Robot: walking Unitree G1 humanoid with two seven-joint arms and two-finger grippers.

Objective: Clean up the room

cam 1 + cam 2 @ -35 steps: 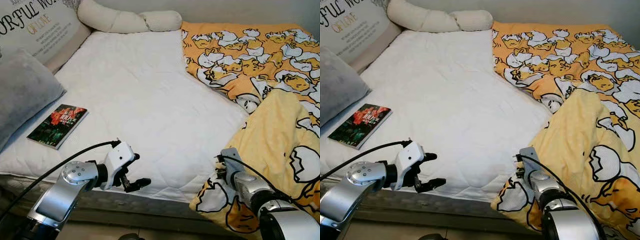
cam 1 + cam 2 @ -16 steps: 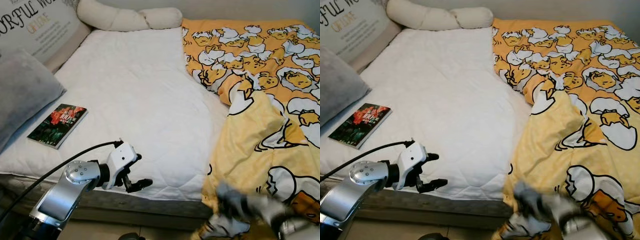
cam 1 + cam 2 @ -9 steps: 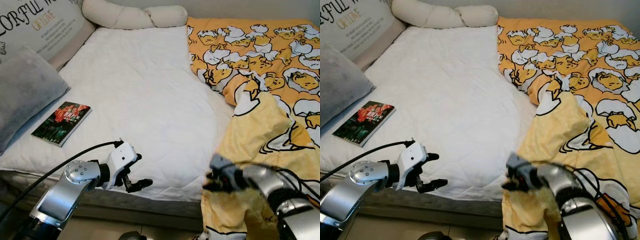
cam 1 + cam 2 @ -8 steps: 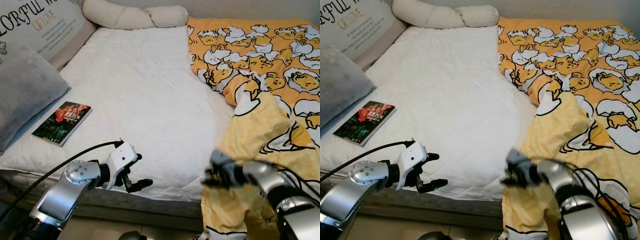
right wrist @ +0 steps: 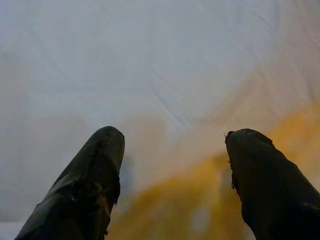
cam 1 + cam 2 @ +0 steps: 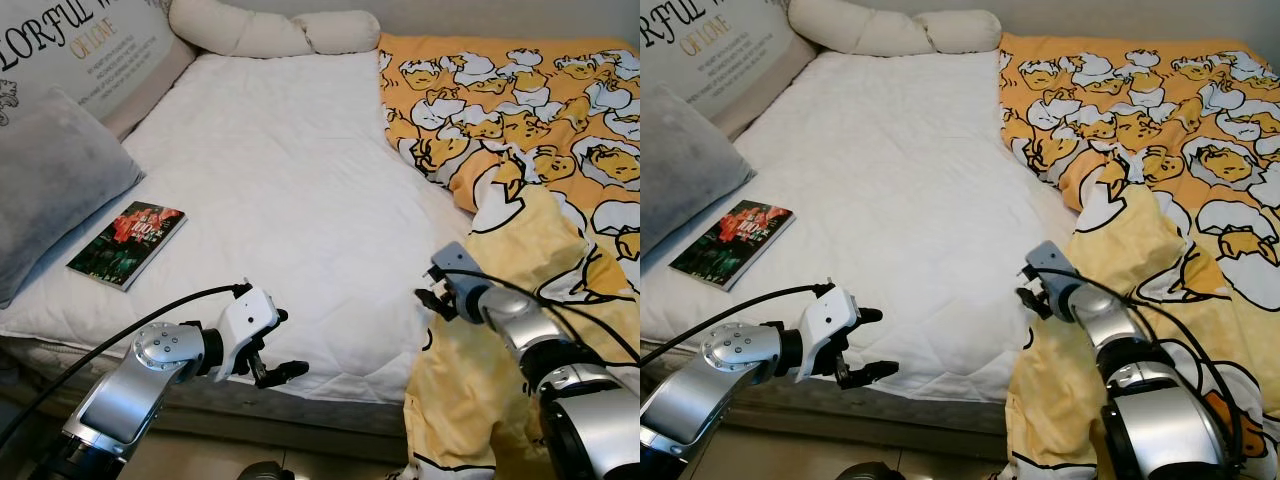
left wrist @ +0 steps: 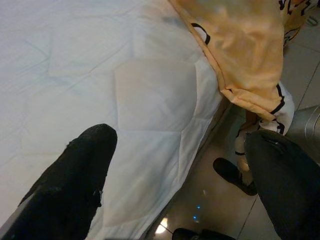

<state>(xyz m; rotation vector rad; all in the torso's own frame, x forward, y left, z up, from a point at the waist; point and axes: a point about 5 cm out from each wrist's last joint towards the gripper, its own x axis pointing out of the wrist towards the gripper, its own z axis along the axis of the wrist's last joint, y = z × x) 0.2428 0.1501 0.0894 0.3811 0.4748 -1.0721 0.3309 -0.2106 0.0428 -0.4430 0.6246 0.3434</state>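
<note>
Bed's nowhere near made: the right gripper (image 6: 1028,290) sits spread wide and empty at the edge of the yellow blanket (image 6: 540,150), which is bunched just behind it, the book (image 6: 127,243) lies far off, and the left gripper (image 6: 272,360) hangs open too.

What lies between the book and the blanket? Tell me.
Bare white mattress alone separates the book from the blanket, seen in both eye views.

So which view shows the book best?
The left eye view: the book lies whole on the white mattress, beside the grey pillow, cover legible. The right eye view shows it too, nearer the picture's edge. The wrist views look elsewhere.
</note>
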